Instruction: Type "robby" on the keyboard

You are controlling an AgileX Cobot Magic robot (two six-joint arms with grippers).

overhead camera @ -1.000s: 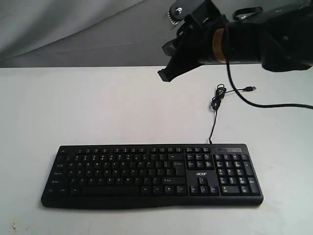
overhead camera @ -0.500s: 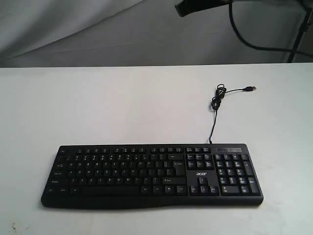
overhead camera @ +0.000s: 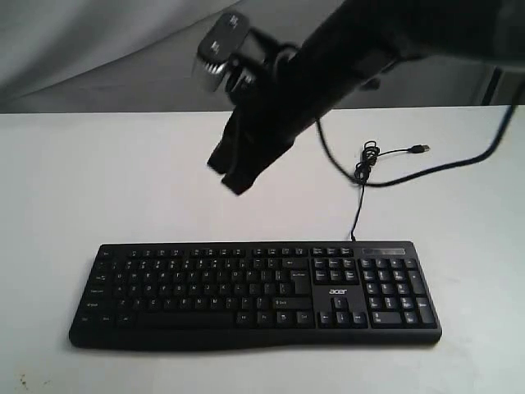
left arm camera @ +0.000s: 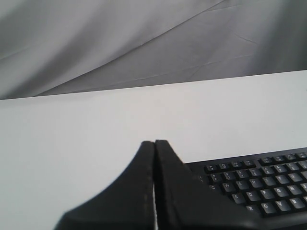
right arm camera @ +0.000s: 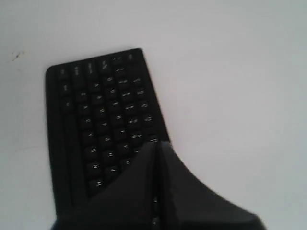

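Observation:
The black keyboard [overhead camera: 205,289] with white legends and an acer logo lies along the table's front edge. My right gripper [overhead camera: 232,176] reaches in from the upper right, shut and empty, hovering above the table just behind the keyboard's letter rows. In the right wrist view its closed fingertips [right arm camera: 157,144] hang over the keyboard [right arm camera: 96,115] near its back edge. The left wrist view has my left gripper [left arm camera: 154,142] shut with nothing in it, beside the keyboard's [left arm camera: 259,184] left end. The exterior view does not include the left gripper.
The keyboard's thin black USB cable [overhead camera: 358,197] runs back to a coil, and its plug [overhead camera: 421,149] lies on the white table [overhead camera: 98,180]. A cable from the right arm [overhead camera: 426,171] hangs over the table's right side. Grey cloth [overhead camera: 98,49] backs the scene.
The right arm lifted almost out of the top of the exterior view, then swung down and to the left, and now hangs high behind the keyboard's middle-left. The keyboard has not moved.

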